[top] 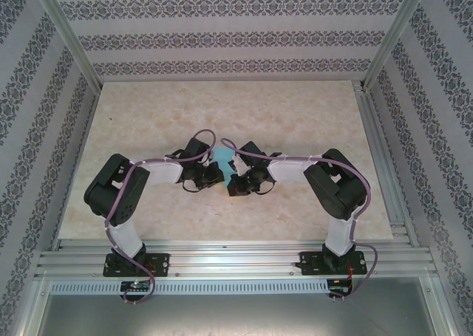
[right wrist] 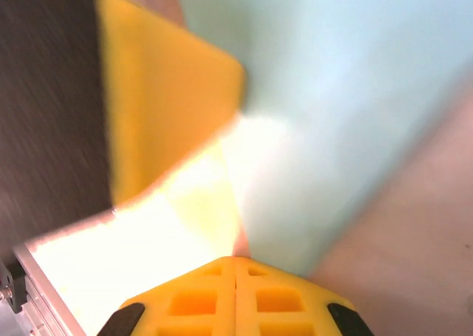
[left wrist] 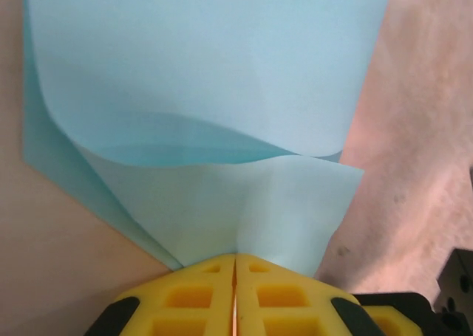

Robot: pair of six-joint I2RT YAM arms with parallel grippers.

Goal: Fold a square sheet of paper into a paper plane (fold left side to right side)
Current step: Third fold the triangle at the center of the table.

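The square sheet of paper [top: 221, 157] is light blue and sits between the two grippers at the table's middle. In the left wrist view the sheet [left wrist: 207, 70] is partly folded over itself, one flap curling up, and its near corner runs into my left gripper [left wrist: 235, 256], which is shut on it. My left gripper [top: 214, 175] and right gripper [top: 235, 182] almost meet. My right gripper [right wrist: 235, 258] is shut, its tips at the sheet's [right wrist: 347, 92] lower edge, with the left gripper's yellow finger [right wrist: 162, 107] close by. The paper plane is not finished yet.
The beige marbled table [top: 148, 129] spreads around the arms. Patterned walls [top: 222, 37] close it in at the back and sides, with metal rails [top: 229, 258] along the near edge.
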